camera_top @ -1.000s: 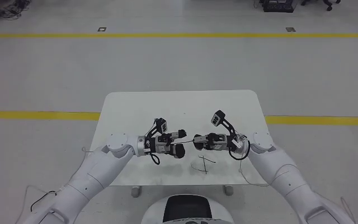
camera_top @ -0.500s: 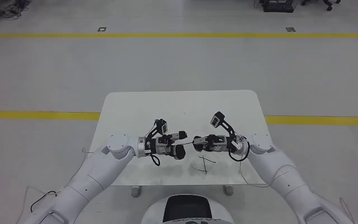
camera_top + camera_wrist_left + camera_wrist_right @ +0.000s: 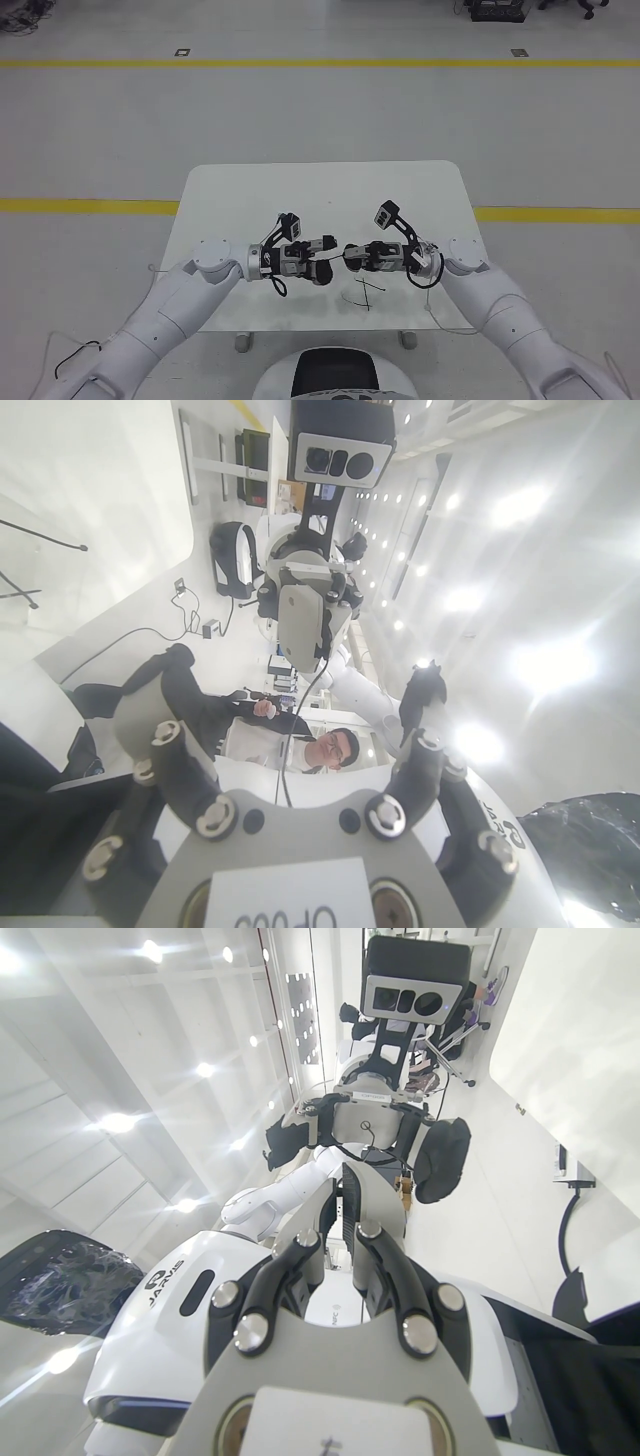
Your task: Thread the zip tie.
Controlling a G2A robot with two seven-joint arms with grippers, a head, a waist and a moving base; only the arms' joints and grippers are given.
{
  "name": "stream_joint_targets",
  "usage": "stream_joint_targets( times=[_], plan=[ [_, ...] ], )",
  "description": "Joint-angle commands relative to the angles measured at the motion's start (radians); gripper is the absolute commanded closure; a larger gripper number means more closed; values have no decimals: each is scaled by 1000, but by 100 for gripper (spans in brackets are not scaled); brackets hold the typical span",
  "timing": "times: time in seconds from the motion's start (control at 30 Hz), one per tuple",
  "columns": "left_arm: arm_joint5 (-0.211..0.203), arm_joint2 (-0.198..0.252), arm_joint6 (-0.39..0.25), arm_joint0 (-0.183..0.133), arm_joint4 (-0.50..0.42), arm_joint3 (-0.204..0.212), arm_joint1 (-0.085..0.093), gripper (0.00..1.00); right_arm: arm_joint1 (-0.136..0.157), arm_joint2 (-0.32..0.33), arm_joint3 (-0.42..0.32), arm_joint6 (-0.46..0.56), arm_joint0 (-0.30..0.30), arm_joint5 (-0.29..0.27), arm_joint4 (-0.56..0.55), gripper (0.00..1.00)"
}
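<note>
A thin black zip tie [image 3: 337, 256] spans the short gap between my two grippers above the white table [image 3: 300, 190]. My right gripper [image 3: 349, 254] is shut on one end of it, fingers pressed together [image 3: 350, 1188]. In the left wrist view the zip tie [image 3: 298, 712] runs from the right gripper [image 3: 305, 635] down toward my left palm. My left gripper [image 3: 297, 670] stands open, its padded fingers wide apart on either side of the strand. From the right wrist view the open left gripper [image 3: 362, 1153] faces me, and the zip tie [image 3: 372, 1148] curls against its palm.
Two or three loose black zip ties [image 3: 362, 290] lie crossed on the table near its front edge, below the grippers; they also show as loose ties [image 3: 20, 590] in the left wrist view. The far half of the table is bare.
The two grippers have drawn slightly closer together. The right one has edged left with the zip tie, whose free end now sits deeper between the open left fingers.
</note>
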Motion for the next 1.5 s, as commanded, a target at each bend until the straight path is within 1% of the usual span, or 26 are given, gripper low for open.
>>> stream_joint_targets(
  times=[0.0, 0.1, 0.17, 0.27, 0.33, 0.4, 0.53, 0.63, 0.93, 1.03, 1.47],
  plan=[
    [0, 0, -1, 0, 0, 0, 0, 17, -1, 1, 1, -1, 0, 1, -3, 100],
    [0, 1, -4, -1, 0, 1, -1, 30, -1, 4, 3, -3, -1, 1, -6, 100],
    [1, 2, -5, -2, 2, 1, -1, 33, -1, 7, 3, -4, -2, 1, -7, 100],
    [2, 3, -6, -3, 4, 0, -1, 42, -1, 11, 4, -4, -4, 3, -9, 100],
    [3, 4, -5, -3, 7, 1, -2, 44, -1, 12, 7, -4, -5, 7, -11, 100],
    [3, 6, -3, -3, 10, 3, -2, 53, -2, 12, 10, -4, -5, 12, -14, 100],
    [3, 6, -1, -4, 11, 4, -2, 65, -3, 11, 16, -4, -4, 22, -22, 100],
    [2, 6, -1, -3, 10, 4, -3, 68, -4, 10, 21, -6, -1, 33, -31, 100],
    [0, 7, -4, -3, 10, 6, -3, 71, -9, -2, 33, -10, 8, 69, -52, 100],
    [-1, 7, -6, -3, 10, 8, -3, 76, -11, -6, 37, -11, 11, 77, -57, 100],
    [-1, 7, -3, -5, 12, 13, -4, 83, -16, -10, 47, -12, 16, 86, -65, 100]
  ],
)
